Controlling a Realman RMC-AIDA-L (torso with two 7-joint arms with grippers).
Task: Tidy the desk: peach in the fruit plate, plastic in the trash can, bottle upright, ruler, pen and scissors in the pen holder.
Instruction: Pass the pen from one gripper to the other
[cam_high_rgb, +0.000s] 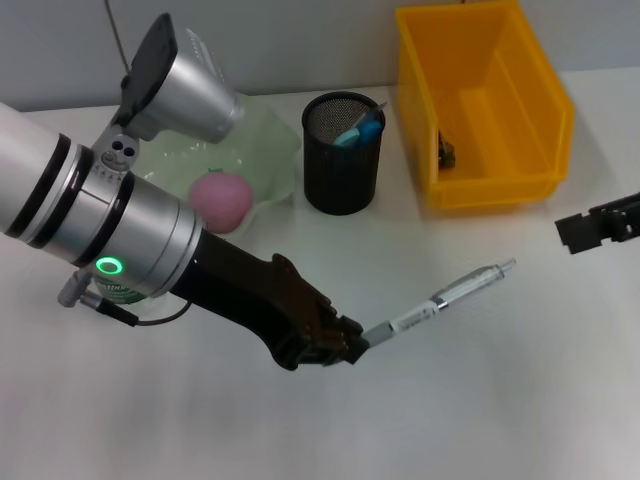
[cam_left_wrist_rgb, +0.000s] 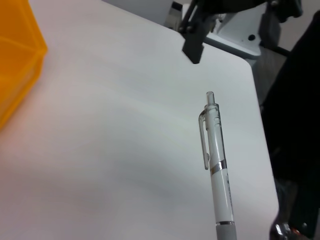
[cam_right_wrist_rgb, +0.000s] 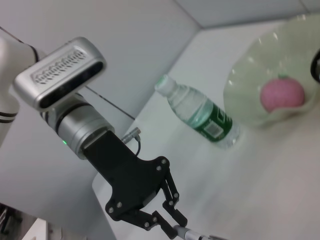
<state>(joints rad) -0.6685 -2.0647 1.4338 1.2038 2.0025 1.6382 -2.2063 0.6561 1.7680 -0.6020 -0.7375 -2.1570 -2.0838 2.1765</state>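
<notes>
Pen (cam_high_rgb: 445, 294) is held up above the white table (cam_high_rgb: 480, 400), long axis slanting from the left tool (cam_high_rgb: 352, 343), whose fingers are clamped on its grey tip end, up toward the yellow bin (cam_high_rgb: 480, 100). We judge the left arm owns the lift; the mesh cup (cam_high_rgb: 343, 152) sits well behind the tool with bare table between. Right tool (cam_high_rgb: 598, 225) idles at the table's far right, fingers wide open; peach (cam_high_rgb: 220, 200) sits in the green plate (cam_high_rgb: 270, 140).
</notes>
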